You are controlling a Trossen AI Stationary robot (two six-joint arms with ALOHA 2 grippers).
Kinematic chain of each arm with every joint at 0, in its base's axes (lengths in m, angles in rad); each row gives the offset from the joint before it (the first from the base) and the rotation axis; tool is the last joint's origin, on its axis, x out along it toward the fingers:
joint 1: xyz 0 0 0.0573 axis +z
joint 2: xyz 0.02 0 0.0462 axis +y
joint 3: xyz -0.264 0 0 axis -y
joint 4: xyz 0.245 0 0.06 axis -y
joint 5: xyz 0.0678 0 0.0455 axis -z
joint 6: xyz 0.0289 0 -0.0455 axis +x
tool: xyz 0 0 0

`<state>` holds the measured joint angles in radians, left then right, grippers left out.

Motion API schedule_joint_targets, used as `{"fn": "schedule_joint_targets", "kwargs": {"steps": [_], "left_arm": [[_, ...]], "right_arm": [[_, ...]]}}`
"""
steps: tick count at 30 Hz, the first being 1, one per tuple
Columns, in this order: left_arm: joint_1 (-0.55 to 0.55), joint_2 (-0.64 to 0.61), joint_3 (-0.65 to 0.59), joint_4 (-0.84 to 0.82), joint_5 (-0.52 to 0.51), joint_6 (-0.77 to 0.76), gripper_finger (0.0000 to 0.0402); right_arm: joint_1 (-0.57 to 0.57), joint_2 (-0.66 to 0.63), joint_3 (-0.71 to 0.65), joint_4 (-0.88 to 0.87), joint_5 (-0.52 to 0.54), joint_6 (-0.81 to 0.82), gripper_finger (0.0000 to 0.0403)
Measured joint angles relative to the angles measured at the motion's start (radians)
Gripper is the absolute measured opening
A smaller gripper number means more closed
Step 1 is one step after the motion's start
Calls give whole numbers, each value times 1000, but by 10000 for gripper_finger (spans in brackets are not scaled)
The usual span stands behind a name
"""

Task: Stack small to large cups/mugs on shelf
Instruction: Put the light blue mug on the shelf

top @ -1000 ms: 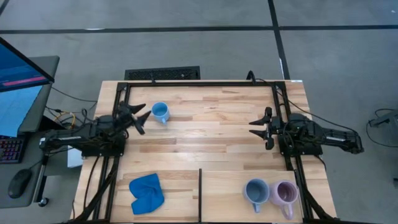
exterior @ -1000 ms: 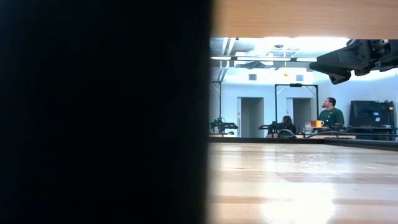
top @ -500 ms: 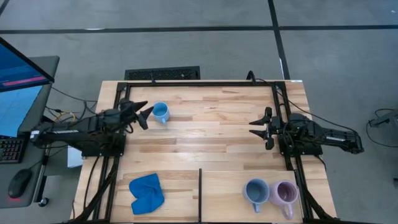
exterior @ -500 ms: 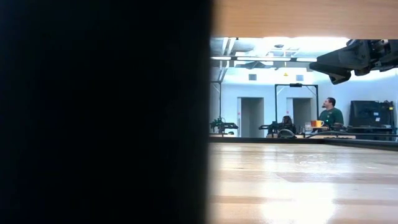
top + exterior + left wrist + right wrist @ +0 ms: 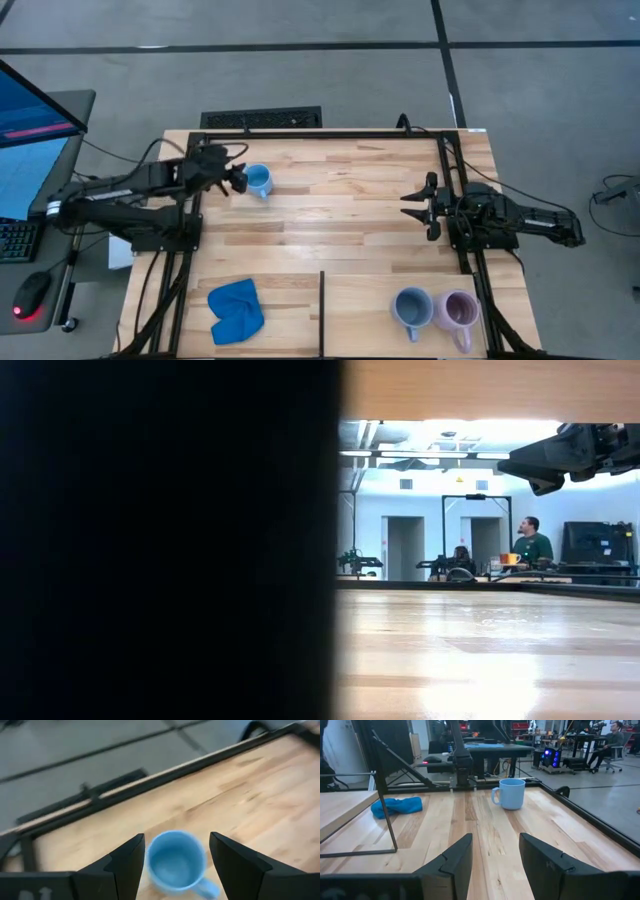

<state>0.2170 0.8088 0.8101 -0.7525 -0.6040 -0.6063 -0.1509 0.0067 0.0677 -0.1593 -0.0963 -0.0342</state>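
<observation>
A light sky-blue mug (image 5: 258,181) stands upright on the tabletop at the far left, its opening up; it also shows in the left wrist view (image 5: 177,863) and the right wrist view (image 5: 510,793). My left gripper (image 5: 234,178) is open just left of it and above it, one finger to each side of the mug in the left wrist view (image 5: 177,855); I cannot tell that they touch it. A grey-blue mug (image 5: 411,309) and a lilac mug (image 5: 460,311) stand side by side on the shelf (image 5: 360,300) at the near right. My right gripper (image 5: 414,205) is open and empty at the table's right.
A bright blue cloth (image 5: 236,310) lies crumpled at the near left, beside the shelf's black rail (image 5: 322,310). Black frame rails run along the table's edges. A dark thing fills the left half of the low view. People sit in the room (image 5: 531,545) beyond the table.
My left gripper has gone a little toward the table's far edge and closer to the sky-blue mug, and it has tipped downward over it. The mugs and the cloth have stayed where they were.
</observation>
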Motion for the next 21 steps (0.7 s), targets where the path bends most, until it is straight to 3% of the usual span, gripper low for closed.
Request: {"fn": "schedule_joint_targets", "kwargs": {"steps": [4, 10, 21], "left_arm": [[77, 90, 80, -115, 67, -20, 214], [177, 218, 112, -106, 184, 140, 214], [308, 468, 112, -70, 241, 341, 214]], "right_arm": [[0, 0, 0, 0, 0, 0, 182], [0, 0, 0, 0, 0, 0, 182], [0, 0, 0, 0, 0, 9, 182]]}}
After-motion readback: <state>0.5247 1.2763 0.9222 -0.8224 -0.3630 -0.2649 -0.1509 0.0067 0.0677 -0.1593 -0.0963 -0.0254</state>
